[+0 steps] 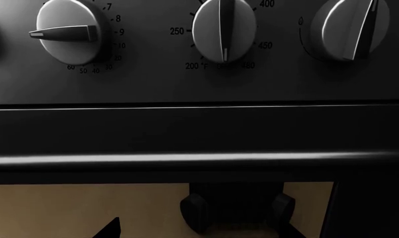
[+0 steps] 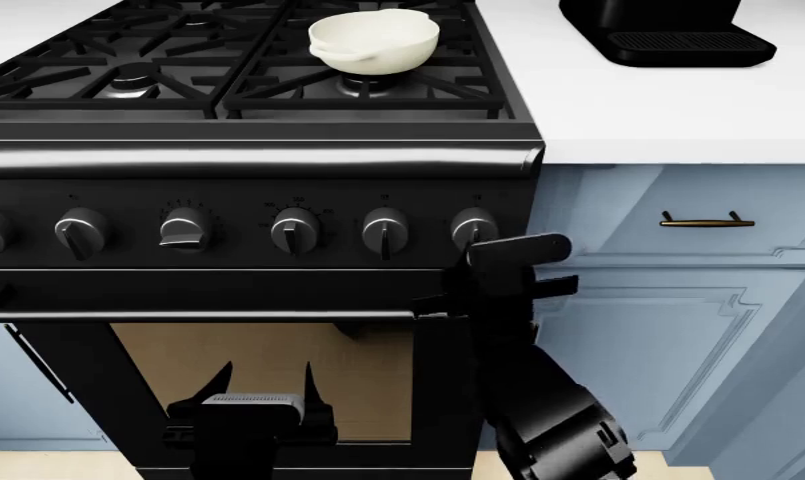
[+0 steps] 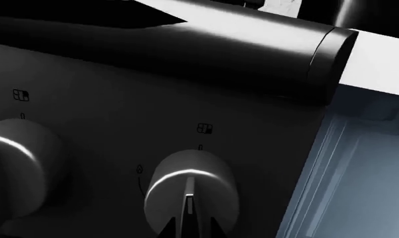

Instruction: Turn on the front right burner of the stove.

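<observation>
Left wrist view: the camera faces the stove (image 1: 199, 89) front panel close up. Three silvery knobs sit in a row across the top, two with printed number scales. Below them runs the glossy bar handle (image 1: 199, 161), then the oven window (image 1: 86, 208), where the left gripper (image 1: 238, 210) appears as a dark reflection; its own dark fingertips show at the bottom edge, spread apart.

Head view: the stove fills the left of the scene, beside blue cabinets (image 2: 669, 300). The front right burner (image 2: 362, 88) lies under a cream bowl (image 2: 373, 42) resting on the grate. Six knobs line the panel. The right gripper (image 2: 489, 262) is raised to the rightmost knob (image 2: 472, 230), its body covering part of it. The left gripper (image 2: 262, 395) hangs low before the oven window with its two fingers spread apart, holding nothing. A black coffee machine (image 2: 669, 30) stands on the white counter.

Right wrist view: the rightmost knob (image 3: 191, 198) is very near, with two dark fingertips (image 3: 166, 230) flanking its ridge. They seem to be around it, though I cannot tell whether they are pinching it.

The step in hand looks like grasping the knob. Next, the fingers need a firm hold on the ridge, then a steady turn about its axis.
</observation>
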Tool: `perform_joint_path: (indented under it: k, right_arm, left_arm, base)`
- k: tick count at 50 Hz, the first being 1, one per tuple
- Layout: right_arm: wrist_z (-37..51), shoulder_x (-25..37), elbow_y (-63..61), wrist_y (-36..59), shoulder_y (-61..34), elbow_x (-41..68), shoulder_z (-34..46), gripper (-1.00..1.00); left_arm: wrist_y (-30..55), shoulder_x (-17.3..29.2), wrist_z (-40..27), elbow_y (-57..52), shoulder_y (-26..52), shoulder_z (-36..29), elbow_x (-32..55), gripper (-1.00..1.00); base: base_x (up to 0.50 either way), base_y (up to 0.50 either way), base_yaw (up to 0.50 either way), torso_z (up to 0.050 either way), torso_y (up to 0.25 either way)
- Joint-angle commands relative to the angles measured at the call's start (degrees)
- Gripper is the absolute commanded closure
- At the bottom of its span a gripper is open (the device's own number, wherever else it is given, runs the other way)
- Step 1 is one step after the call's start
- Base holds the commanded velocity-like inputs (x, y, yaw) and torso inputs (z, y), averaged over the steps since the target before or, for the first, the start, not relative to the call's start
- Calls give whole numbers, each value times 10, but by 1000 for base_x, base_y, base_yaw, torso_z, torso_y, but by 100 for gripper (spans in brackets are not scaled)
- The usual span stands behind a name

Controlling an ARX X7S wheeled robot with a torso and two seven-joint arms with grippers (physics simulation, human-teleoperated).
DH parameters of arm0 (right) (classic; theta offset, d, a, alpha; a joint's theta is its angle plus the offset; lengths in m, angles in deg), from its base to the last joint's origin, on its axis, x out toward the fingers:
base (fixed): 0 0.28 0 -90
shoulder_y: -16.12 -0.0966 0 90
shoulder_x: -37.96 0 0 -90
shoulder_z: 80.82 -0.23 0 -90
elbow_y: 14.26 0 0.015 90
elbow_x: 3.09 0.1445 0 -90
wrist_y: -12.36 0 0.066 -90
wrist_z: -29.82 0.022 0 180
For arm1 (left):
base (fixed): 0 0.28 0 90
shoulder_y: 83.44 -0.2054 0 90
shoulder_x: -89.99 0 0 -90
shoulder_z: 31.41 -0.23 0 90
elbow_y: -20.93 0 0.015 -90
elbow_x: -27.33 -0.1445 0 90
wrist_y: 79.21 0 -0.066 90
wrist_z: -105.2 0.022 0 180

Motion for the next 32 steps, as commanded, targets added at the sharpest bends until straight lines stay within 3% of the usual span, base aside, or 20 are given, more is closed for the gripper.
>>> perform_joint_path:
  k: [1, 23, 28, 31, 32]
  right_arm:
    - [-38, 31, -12, 38, -38, -89, 139, 100]
    - [-88, 43, 117, 132, -144, -376, 450, 100]
    - [-96, 40, 126, 149, -154, -400, 474, 100]
    - [-101, 42, 101, 160, -138, -376, 449, 100]
    - [-109, 45, 89, 173, -131, -371, 444, -100]
  left_arm:
    - [0, 1, -2, 2, 2, -2, 3, -100]
    - [0, 5, -9, 1, 2, -7, 6, -100]
    - [0, 5, -10, 3, 4, -8, 7, -100]
    - [0, 6, -10, 3, 4, -9, 7, -100]
    - [0, 6, -11, 3, 4, -9, 7, -100]
  base:
    - [0, 0, 0, 0, 0]
    - [0, 0, 0, 0, 0]
    - [0, 0, 0, 0, 0]
    - [0, 0, 0, 0, 0]
    - [0, 0, 0, 0, 0]
